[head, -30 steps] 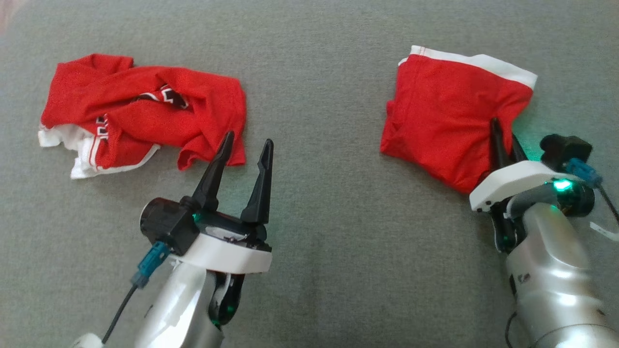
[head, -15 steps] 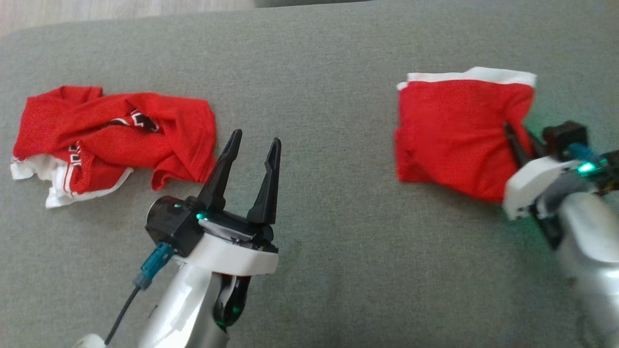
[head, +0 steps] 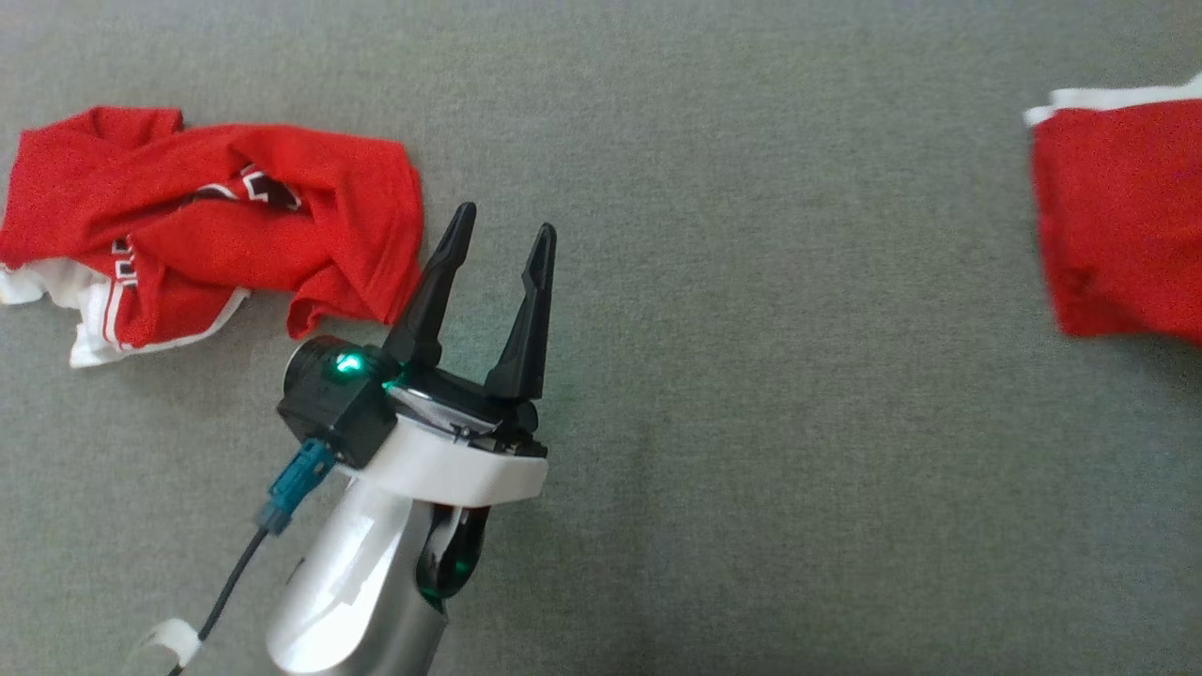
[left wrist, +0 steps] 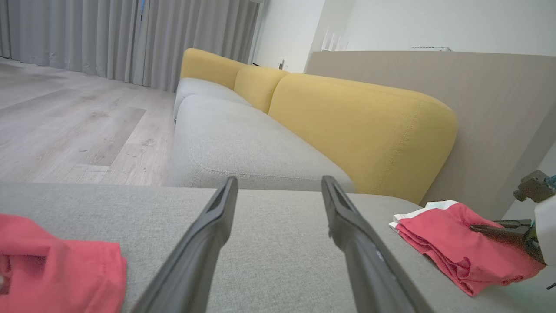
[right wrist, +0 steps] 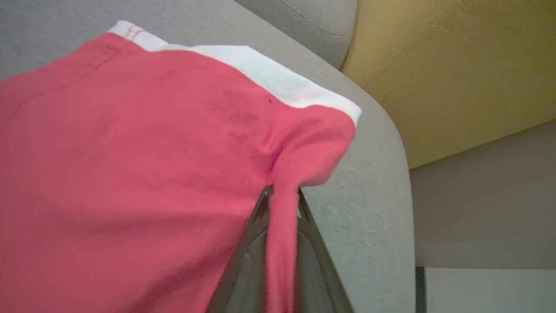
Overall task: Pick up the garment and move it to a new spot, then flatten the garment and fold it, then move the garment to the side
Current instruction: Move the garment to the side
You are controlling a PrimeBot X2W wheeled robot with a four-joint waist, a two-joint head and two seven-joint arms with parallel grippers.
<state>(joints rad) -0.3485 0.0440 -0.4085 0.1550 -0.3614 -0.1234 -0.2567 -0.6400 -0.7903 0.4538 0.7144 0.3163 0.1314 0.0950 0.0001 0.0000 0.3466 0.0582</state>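
Note:
The folded red garment (head: 1117,216) with a white band lies at the far right of the grey cushion (head: 751,422), cut off by the head view's edge. In the right wrist view my right gripper (right wrist: 281,193) is shut on a pinched fold at the edge of this garment (right wrist: 130,152). The left wrist view shows the same garment (left wrist: 451,243) with the right gripper (left wrist: 475,227) gripping it. My left gripper (head: 507,225) hovers open and empty just right of a crumpled red and white garment (head: 207,225). Its fingers (left wrist: 217,226) frame bare cushion.
The folded garment sits close to the cushion's rounded right edge (right wrist: 391,143). Beyond it stand a yellow sofa back (right wrist: 456,65) and a wall panel (left wrist: 478,95). Wooden floor (left wrist: 65,130) and grey curtains (left wrist: 130,39) lie past the far edge.
The right gripper has dragged the folded garment well to the right, away from the crumpled one. The head camera has also shifted. The left gripper has stayed open beside the crumpled garment.

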